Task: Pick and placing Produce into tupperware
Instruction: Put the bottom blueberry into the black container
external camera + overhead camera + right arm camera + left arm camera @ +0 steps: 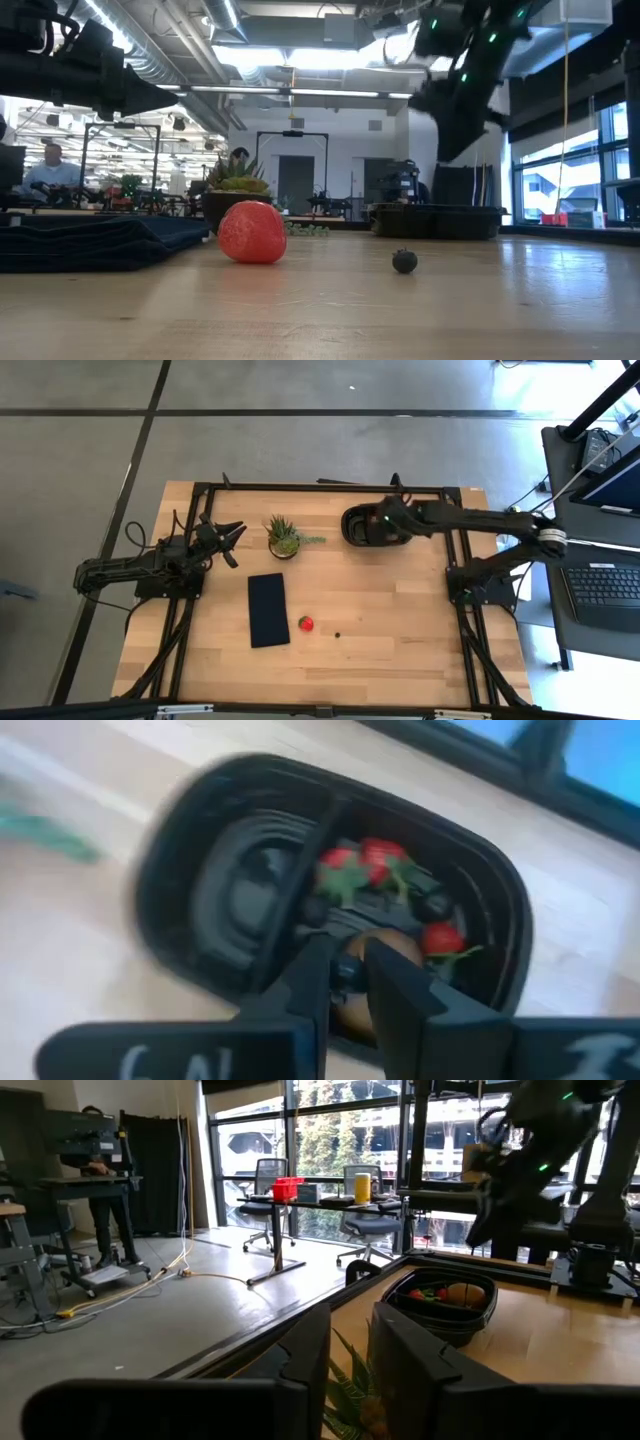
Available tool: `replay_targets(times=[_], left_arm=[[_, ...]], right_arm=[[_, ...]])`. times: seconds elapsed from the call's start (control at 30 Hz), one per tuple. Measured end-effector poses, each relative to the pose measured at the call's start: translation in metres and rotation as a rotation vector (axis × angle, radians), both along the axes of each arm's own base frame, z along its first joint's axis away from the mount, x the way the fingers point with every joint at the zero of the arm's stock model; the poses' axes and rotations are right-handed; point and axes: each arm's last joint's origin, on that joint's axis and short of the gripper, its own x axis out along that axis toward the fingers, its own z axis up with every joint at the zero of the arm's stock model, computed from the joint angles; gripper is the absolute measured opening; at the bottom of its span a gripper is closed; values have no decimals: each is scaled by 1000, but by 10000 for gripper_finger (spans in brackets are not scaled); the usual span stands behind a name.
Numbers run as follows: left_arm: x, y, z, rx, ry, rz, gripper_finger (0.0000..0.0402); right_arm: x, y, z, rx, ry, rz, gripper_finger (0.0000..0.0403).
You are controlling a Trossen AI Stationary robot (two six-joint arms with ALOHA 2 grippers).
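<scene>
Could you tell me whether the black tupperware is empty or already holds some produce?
It already holds produce: inside the tupperware lie red strawberries and a brownish kiwi-like piece.

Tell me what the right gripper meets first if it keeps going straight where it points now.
Most likely the produce already in the tupperware: the right gripper points down into it, fingertips nearly together, just above a brownish kiwi-like piece, with a dark berry held between the fingertips. Depth is unclear.
</scene>
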Motion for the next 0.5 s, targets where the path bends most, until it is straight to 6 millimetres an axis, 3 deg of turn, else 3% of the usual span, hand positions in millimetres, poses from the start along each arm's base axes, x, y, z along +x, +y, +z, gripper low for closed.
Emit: replay_targets(times=[0.27, 0.5], left_arm=[[0, 0, 0, 0, 0, 0, 72], [0, 0, 0, 0, 0, 0, 57]], right_arm=[[15, -35, -50, 84, 156, -18, 63], [26, -52, -75, 101, 154, -7, 65]])
